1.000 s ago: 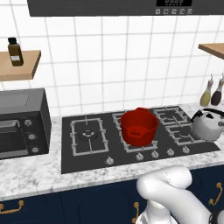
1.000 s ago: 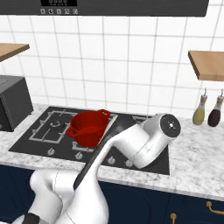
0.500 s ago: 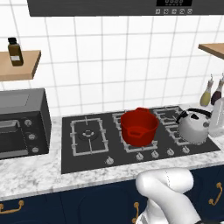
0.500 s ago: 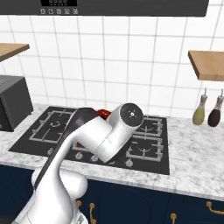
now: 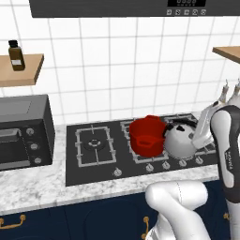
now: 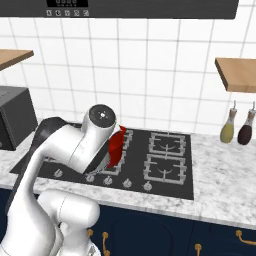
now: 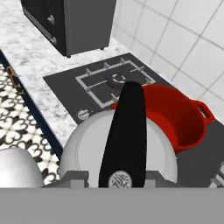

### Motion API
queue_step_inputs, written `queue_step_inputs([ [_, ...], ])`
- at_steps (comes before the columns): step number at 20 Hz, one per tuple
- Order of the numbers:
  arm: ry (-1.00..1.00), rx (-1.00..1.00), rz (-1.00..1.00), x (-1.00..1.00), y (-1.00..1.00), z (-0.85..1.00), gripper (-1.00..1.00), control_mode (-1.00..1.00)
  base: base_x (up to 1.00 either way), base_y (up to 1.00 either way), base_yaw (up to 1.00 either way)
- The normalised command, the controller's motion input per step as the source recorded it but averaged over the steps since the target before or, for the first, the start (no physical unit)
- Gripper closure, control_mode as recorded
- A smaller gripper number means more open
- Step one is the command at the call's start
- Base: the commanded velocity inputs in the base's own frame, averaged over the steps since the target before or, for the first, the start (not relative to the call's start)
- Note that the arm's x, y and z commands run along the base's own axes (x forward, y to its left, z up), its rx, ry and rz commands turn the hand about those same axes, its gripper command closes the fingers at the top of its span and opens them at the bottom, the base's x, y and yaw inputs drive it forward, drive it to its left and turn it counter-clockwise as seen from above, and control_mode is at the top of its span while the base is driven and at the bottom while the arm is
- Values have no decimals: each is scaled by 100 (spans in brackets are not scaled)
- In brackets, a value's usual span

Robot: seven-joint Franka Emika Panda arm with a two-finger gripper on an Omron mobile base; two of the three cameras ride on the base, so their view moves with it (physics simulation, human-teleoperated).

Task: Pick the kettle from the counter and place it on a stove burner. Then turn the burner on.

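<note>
One kettle half-hides behind the red pot — hand's grip on it unclear.

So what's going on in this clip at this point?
The robot arm is carrying the kettle by its black handle, with the gripper closed on it. In the left base view the kettle sits over the black cooktop, right beside the red pot; whether it is touching a grate or is lifted is hard to tell. The large single burner on the left of the cooktop is free. None of the knobs along the front edge is being handled.
</note>
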Motion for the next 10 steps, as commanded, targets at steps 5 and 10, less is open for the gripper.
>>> queue_step_inputs([
  [5, 13, 4, 2, 0, 96, 25, 100, -100, 0, 0, 0],
  [10, 11, 3, 0, 0, 94, 10, 100, -100, 0, 0, 0],
])
